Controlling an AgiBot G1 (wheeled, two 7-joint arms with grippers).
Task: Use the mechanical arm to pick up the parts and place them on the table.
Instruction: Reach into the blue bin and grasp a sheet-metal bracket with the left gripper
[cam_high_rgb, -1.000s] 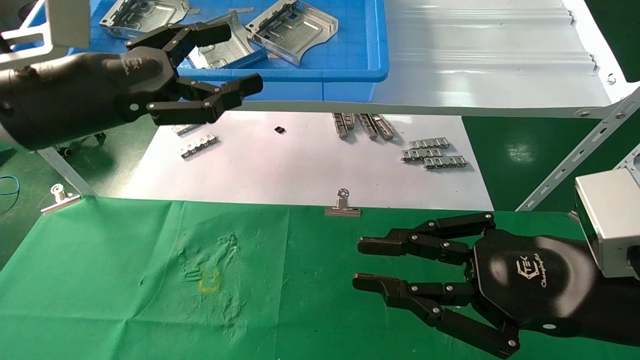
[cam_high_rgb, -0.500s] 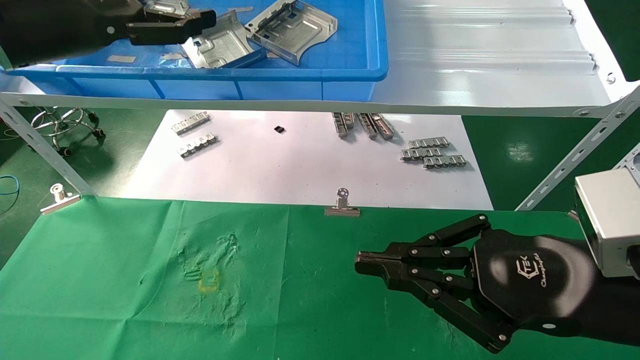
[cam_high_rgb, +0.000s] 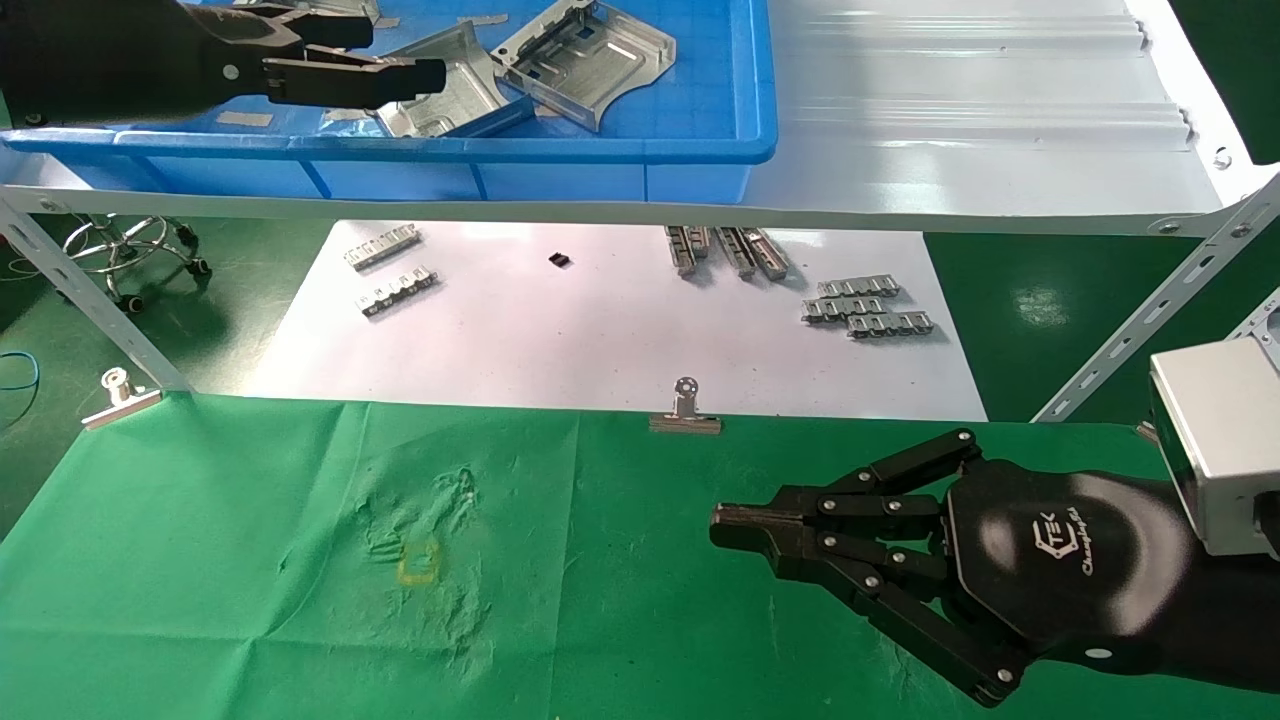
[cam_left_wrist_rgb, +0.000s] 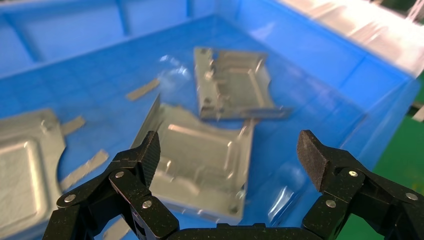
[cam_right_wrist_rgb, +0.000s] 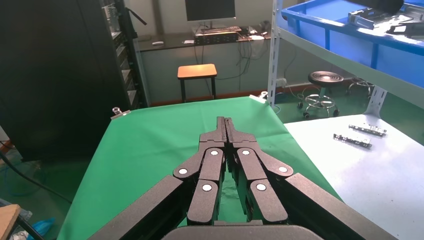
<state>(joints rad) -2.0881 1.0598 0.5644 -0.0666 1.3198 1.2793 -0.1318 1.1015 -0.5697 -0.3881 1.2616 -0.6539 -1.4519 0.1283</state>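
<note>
Three silver stamped parts lie in a blue bin (cam_high_rgb: 600, 150) on the white shelf; two show clearly in the head view, one (cam_high_rgb: 590, 55) to the right of the other (cam_high_rgb: 445, 95). My left gripper (cam_high_rgb: 400, 50) is open and empty, hovering inside the bin just above the middle part (cam_left_wrist_rgb: 200, 160), with its fingers (cam_left_wrist_rgb: 150, 152) spread to either side of that part's near edge. Another part (cam_left_wrist_rgb: 235, 85) lies beyond it and one (cam_left_wrist_rgb: 25, 170) to the side. My right gripper (cam_high_rgb: 725, 525) is shut and empty above the green table cloth (cam_high_rgb: 250, 560); it also shows in the right wrist view (cam_right_wrist_rgb: 226, 122).
A faint yellow square (cam_high_rgb: 418, 562) marks the cloth. The white shelf (cam_high_rgb: 980, 130) overhangs a white sheet (cam_high_rgb: 600, 340) with toothed metal strips (cam_high_rgb: 865, 305). Binder clips (cam_high_rgb: 685, 412) hold the cloth's far edge. A slanted shelf strut (cam_high_rgb: 1150, 310) stands at the right.
My left gripper moved level into the blue bin over the parts. My right gripper closed from open to shut and stays in place.
</note>
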